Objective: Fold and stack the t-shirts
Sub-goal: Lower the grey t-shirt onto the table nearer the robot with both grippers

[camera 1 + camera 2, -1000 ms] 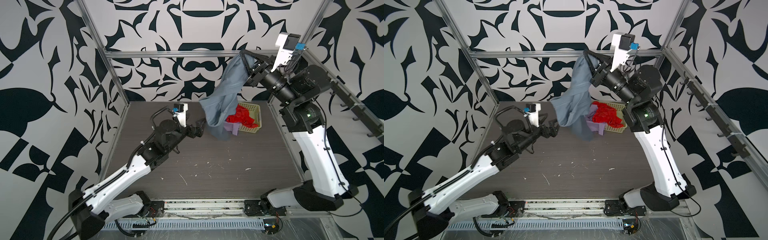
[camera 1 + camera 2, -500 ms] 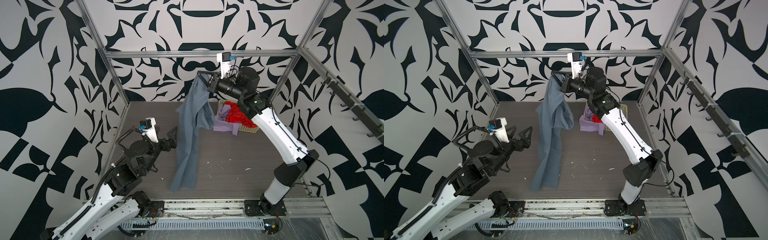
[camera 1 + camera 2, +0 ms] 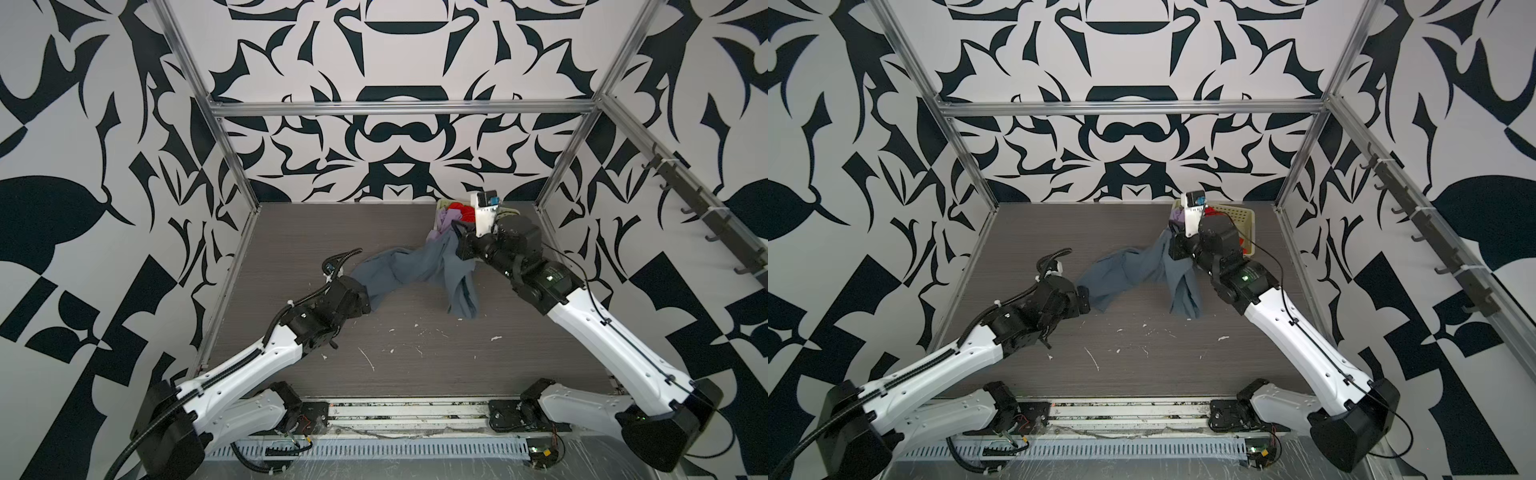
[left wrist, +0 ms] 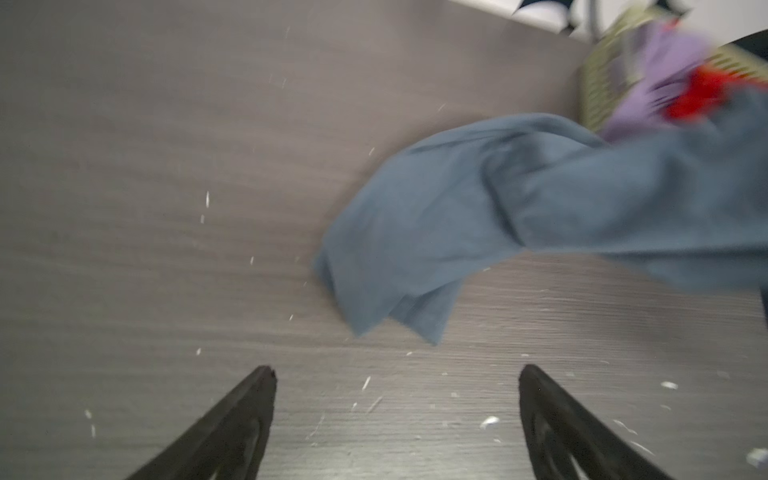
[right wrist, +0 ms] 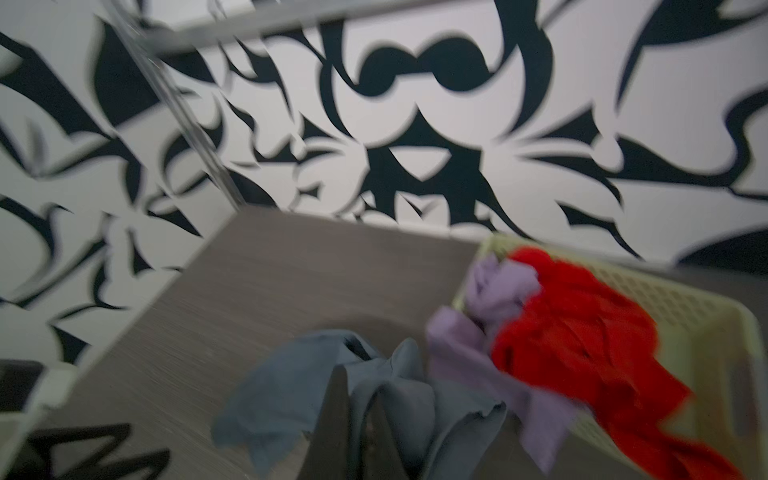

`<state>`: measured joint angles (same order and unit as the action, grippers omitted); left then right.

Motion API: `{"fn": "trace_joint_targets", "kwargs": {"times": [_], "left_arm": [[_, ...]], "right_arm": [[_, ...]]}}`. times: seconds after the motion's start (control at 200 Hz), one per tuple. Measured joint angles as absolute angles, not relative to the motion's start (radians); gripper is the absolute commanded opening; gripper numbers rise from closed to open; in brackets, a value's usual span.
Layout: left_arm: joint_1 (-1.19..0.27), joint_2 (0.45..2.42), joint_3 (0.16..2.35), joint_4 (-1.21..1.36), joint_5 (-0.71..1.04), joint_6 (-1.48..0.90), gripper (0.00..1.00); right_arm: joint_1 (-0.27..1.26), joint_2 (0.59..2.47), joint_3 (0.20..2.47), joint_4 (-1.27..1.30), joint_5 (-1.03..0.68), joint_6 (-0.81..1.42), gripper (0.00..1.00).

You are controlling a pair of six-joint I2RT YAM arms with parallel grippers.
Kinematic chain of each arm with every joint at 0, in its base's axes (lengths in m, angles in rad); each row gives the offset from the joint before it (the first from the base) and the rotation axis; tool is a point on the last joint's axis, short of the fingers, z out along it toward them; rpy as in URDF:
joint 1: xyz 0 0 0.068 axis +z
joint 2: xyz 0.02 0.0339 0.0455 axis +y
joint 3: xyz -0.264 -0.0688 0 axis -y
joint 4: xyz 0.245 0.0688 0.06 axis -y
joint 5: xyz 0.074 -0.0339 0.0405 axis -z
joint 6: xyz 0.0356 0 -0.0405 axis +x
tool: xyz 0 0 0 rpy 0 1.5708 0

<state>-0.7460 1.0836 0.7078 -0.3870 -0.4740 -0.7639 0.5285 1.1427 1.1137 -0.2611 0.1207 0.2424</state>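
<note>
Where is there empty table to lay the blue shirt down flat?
The wide bare table between the blue-grey shirt and the near edge is free. So is the far left corner. It is crowded far right, around the basket and the right end effector.

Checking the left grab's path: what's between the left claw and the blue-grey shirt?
Left wrist view: only bare table between left claw and blue-grey shirt.
</note>
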Motion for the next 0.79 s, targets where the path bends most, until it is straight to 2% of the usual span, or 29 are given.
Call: {"fn": "trace_joint_targets", "kwargs": {"times": [0.07,0.115,0.135,0.195,0.325,0.415,0.615,0.71,0.77,0.795], "left_arm": [[-0.701,1.146,0.689,-0.354,-0.432,-0.797,0.86],[-0.675,1.192,0.687,-0.328,-0.406,-0.812,0.86],[-0.666,1.208,0.688,-0.317,-0.396,-0.815,0.82],[-0.642,1.271,0.693,-0.286,-0.364,-0.819,0.82],[-0.614,1.409,0.746,-0.247,-0.314,-0.803,0.78],[-0.591,1.488,0.799,-0.223,-0.274,-0.783,0.65],[-0.535,1.601,0.851,-0.15,-0.197,-0.78,0.37],[-0.529,1.613,0.855,-0.141,-0.183,-0.775,0.2],[-0.529,1.611,0.857,-0.137,-0.175,-0.77,0.01],[-0.529,1.61,0.859,-0.136,-0.174,-0.775,0.0]], "right_arm": [[0.518,1.14,1.032,-0.308,0.189,0.25,0.28],[0.508,1.14,0.992,-0.345,0.225,0.266,0.37],[0.501,1.14,0.98,-0.354,0.234,0.26,0.39],[0.478,1.137,0.949,-0.39,0.265,0.28,0.45],[0.432,1.108,0.926,-0.408,0.288,0.302,0.51],[0.408,1.075,0.916,-0.41,0.289,0.317,0.55],[0.405,1.055,0.88,-0.408,0.262,0.342,0.55],[0.402,1.056,0.841,-0.404,0.243,0.36,0.56],[0.4,1.063,0.816,-0.402,0.231,0.371,0.56],[0.4,1.068,0.807,-0.401,0.226,0.375,0.56]]}}
